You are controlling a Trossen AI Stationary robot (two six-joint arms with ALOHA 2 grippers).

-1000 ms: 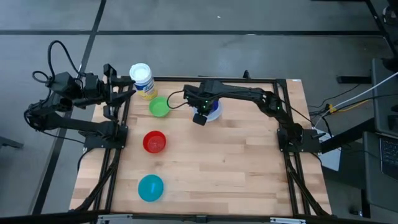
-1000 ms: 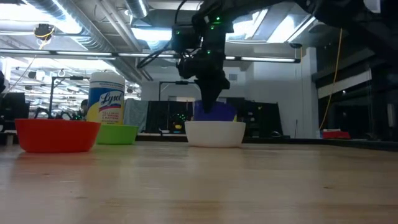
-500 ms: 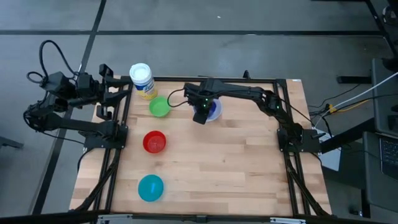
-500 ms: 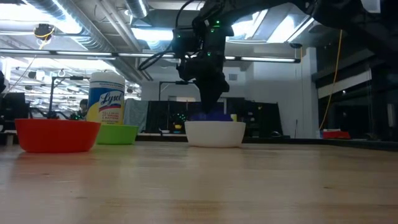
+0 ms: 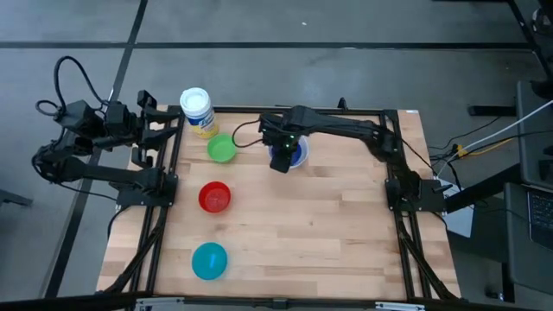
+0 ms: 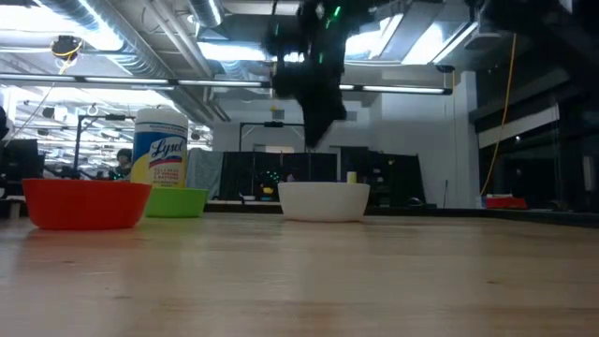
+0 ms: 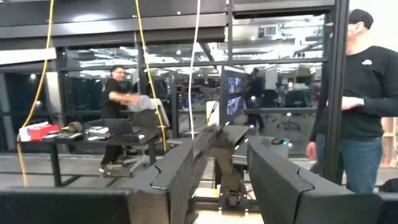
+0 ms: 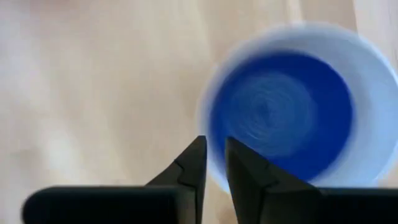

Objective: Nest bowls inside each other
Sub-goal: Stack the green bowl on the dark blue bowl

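We saw the dark blue bowl (image 5: 297,154) sitting nested inside the white bowl (image 6: 324,201), at about 12 o'clock on the desk (image 5: 328,233), near the far edge. In the right wrist view the blue one (image 8: 283,118) filled the white one (image 8: 373,93), with only a pale rim showing around it.

The right claw (image 5: 281,161) hung above that pair, over the rim on the 9 o'clock side. In the low view it (image 6: 312,140) was clear of the white bowl, not touching. Its fingers (image 8: 194,165) stood a narrow gap apart, nothing between them, so we logged it as released and empty.

Green bowl (image 5: 221,149) sat at 9 o'clock of the nested pair, near it, alone. Red bowl (image 5: 214,197) lay at 6 o'clock of the green one, apart from it. Teal bowl (image 5: 209,260) was further toward 6 o'clock, near the front left of the desk, well apart from the rest. None of these three was nested.

A white-lidded jar (image 5: 198,111) with a yellow label stood at the far left corner, just at 11 o'clock of the green bowl.

The left claw (image 5: 177,123) waited off the desk's left edge, near the jar; its fingers (image 7: 180,177) were part open, holding nothing.
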